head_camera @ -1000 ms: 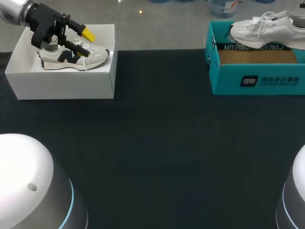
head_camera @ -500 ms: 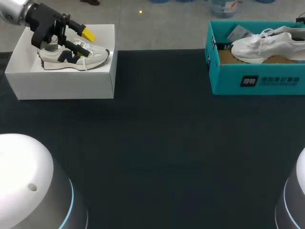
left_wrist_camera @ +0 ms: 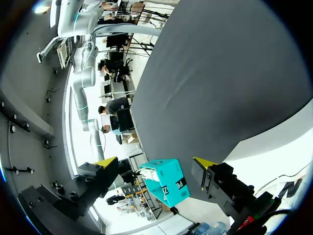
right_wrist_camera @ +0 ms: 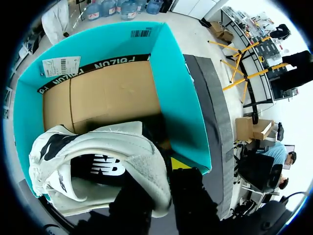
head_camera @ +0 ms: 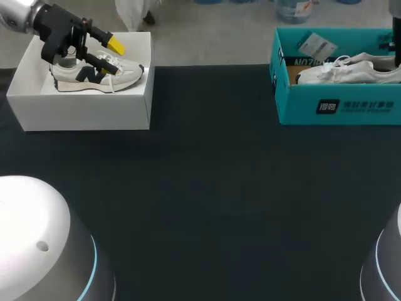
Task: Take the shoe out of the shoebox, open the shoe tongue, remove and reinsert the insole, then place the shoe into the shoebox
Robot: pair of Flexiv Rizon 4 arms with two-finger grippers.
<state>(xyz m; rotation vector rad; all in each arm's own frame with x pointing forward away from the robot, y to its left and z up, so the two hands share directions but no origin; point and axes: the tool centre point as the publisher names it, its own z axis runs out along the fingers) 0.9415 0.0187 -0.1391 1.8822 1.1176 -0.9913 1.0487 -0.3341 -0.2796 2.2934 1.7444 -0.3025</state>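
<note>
two shoes are shown, each in its own box. at the left, a grey-and-white shoe (head_camera: pixel 94 75) is seen lying in a white box (head_camera: pixel 88 113), heel at the outer end and toe toward the middle of the table (head_camera: pixel 213 188). the left gripper (left_wrist_camera: pixel 155 162) is held well above it with the yellow tips well apart and nothing between them (in the left wrist view the shoe shows off to one side of the fingers, not between them).

at the right, a white shoe (head_camera: pixel 351 72) is still being lowered into the teal shoebox (head_camera: pixel 338 106), near the rim, its long axis along the box's long side, toe toward the table's middle and heel at the outer end. in the right wrist view the heel wall is seen clamped by the right gripper (right_wrist_camera: pixel 162 188). one finger appears to be inside the shoe's opening, the other outside behind the heel.

the last step, setting the shoe into the shoebox, is judged nearly done. the coming move turns on one relation: the heel sits directly at the jaws while the rest of the shoe stretches away ahead of them over the cardboard floor (right_wrist_camera: pixel 107 93). a release and a straight lift would probably be called for, after any further lowering that is needed. whether the sole is already borne by the floor cannot be told.
</note>
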